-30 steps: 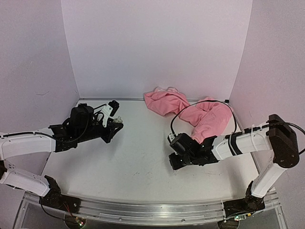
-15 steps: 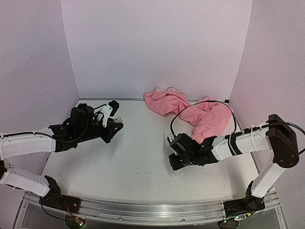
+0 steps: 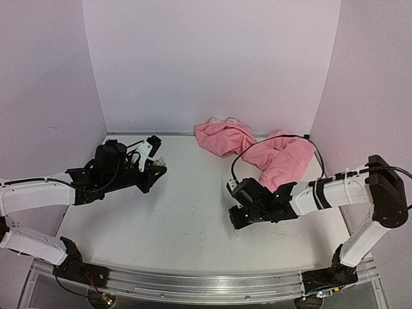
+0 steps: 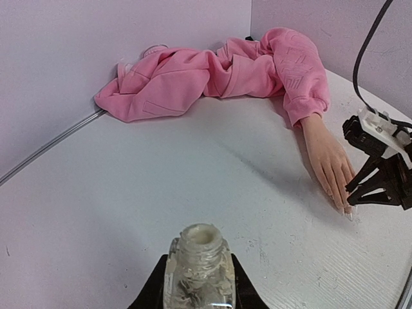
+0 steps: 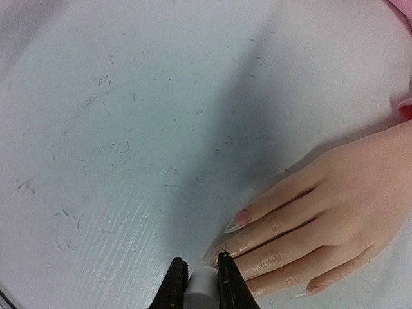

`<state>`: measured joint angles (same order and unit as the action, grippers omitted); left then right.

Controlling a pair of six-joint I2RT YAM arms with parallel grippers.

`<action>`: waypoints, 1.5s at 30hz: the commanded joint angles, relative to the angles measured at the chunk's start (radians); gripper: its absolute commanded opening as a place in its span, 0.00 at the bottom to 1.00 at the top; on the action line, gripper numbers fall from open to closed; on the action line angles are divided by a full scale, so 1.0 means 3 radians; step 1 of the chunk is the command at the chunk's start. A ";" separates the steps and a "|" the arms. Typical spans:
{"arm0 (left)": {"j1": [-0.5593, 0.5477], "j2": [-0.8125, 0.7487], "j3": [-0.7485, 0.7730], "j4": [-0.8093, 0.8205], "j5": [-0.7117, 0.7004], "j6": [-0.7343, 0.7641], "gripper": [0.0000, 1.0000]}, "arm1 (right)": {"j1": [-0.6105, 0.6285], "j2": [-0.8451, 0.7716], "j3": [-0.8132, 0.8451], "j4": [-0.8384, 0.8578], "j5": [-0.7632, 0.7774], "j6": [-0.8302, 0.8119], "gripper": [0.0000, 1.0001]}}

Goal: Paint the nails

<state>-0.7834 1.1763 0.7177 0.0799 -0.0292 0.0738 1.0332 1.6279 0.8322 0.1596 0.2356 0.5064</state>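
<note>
The beige mannequin hand [image 5: 335, 206] lies flat on the table, its wrist in a pink hoodie sleeve [image 4: 299, 84]. Its pale glossy pointed nails [image 5: 237, 221] show in the right wrist view and, small, in the left wrist view [image 4: 348, 210]. My right gripper [image 5: 199, 265] is shut on a small white cap [image 5: 203, 288], right at the middle fingertip; any brush under the cap is hidden. In the top view it [image 3: 239, 215] covers the hand. My left gripper [image 4: 197, 264] is shut on an open clear glass bottle [image 4: 198, 280], held upright at the left [image 3: 154, 168].
The rest of the pink hoodie [image 3: 225, 136] is bunched at the back of the table against the rear wall. Pale walls close in the left, back and right sides. A black cable [image 3: 270, 143] loops over the sleeve.
The right arm has shifted slightly, while its gripper stays almost in place at the fingertips. The left arm and the bottle have not moved.
</note>
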 commanded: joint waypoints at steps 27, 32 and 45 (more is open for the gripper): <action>0.0014 -0.0101 0.0077 0.0219 0.0000 0.0004 0.00 | 0.0027 0.0105 0.0110 -0.0080 0.0221 0.0021 0.00; 0.0014 -0.0094 0.0077 0.0222 0.0005 -0.0004 0.00 | 0.0025 0.0140 0.0127 -0.0048 0.0204 -0.0015 0.00; 0.0014 -0.0067 0.0113 0.0219 0.0015 0.0010 0.00 | 0.0025 0.0191 0.0151 0.0028 0.0236 -0.0057 0.00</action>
<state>-0.7834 1.1717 0.7177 0.0799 -0.0292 0.0742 1.0332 1.6703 0.8444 0.1692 0.2779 0.4976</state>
